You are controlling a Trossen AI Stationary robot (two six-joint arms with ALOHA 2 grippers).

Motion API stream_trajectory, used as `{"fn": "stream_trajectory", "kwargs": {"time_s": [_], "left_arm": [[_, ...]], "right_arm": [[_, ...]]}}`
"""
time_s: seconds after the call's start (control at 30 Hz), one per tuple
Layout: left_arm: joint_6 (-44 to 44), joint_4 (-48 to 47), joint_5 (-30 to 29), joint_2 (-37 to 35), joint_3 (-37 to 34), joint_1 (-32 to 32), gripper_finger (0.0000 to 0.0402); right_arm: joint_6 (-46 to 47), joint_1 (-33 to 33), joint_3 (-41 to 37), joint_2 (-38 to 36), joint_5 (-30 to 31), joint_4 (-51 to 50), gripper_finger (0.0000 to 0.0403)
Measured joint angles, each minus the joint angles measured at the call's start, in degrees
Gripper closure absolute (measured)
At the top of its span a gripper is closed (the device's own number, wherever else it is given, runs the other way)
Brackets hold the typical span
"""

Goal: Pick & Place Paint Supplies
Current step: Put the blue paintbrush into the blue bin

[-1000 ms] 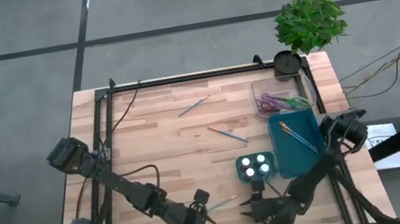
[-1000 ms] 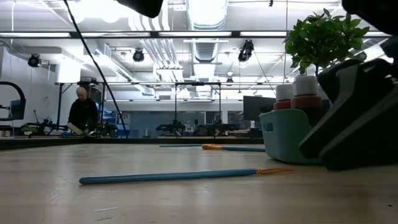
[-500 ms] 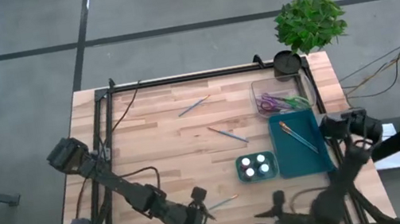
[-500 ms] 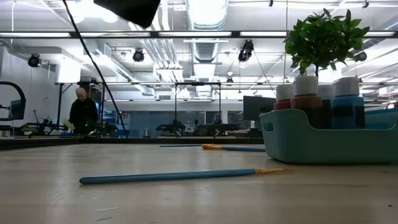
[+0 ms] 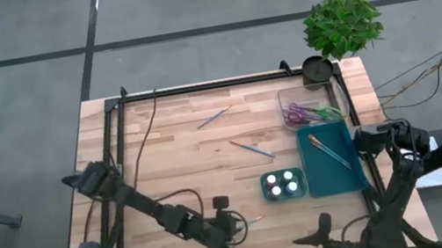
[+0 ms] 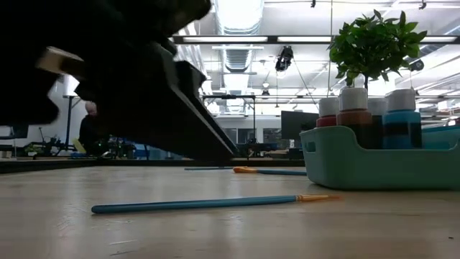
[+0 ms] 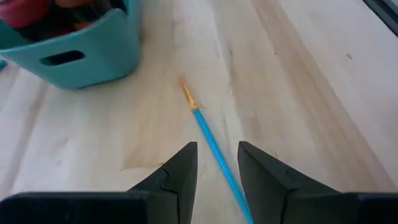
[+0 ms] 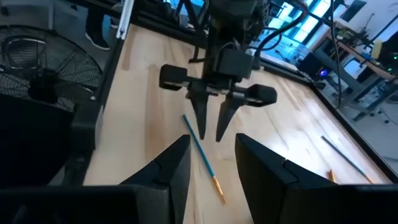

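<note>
A thin blue-handled paintbrush (image 7: 210, 142) lies flat on the wood near the table's front edge, its orange bristle tip (image 7: 185, 91) pointing toward the teal caddy (image 7: 81, 53) of paint bottles. My left gripper (image 7: 216, 148) is open and low over the brush handle, one finger on each side; I see no touch. From the table's level its dark fingers (image 6: 208, 144) hang just above the brush (image 6: 208, 203). My right gripper (image 8: 211, 140) is open and empty, raised near the front edge right of centre (image 5: 309, 239).
The teal caddy (image 5: 283, 185) stands just right of the brush. A teal tray (image 5: 344, 171) holding two brushes and a clear box (image 5: 308, 112) are at the right. Two more brushes (image 5: 215, 117) (image 5: 251, 149) lie mid-table. A plant (image 5: 342, 20) stands beyond the far right corner.
My left gripper has sunk toward the blue brush, shifting a little toward the table's right and rolling, so its fingers now straddle the handle. My right gripper has drawn away from the teal caddy toward the near edge and risen. The brush has stayed put.
</note>
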Motion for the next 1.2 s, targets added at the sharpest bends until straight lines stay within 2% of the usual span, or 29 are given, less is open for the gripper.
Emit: {"fn": "stream_trajectory", "kwargs": {"time_s": [0.4,0.7,0.8,0.97,1.2], "left_arm": [[-2.6,0.3,3.1,1.3,-0.9,-0.1,0.028],[-6.7,2.7,2.6,5.0,-0.8,0.2,0.0284],[-8.6,2.1,2.8,5.3,-0.8,0.8,0.0307],[-10.3,0.5,3.6,5.3,-0.7,1.7,0.0383],[-6.2,1.4,3.4,4.8,-1.1,1.7,0.0398]], "right_arm": [[0.4,0.5,-0.4,0.0,-0.2,0.1,0.028],[0.3,0.8,-0.3,0.0,-0.2,0.2,0.028],[0.3,0.7,-0.2,0.0,-0.2,0.2,0.028],[0.3,0.8,-0.2,0.0,-0.2,0.4,0.028],[0.3,1.2,-0.2,0.0,-0.2,0.6,0.028]]}}
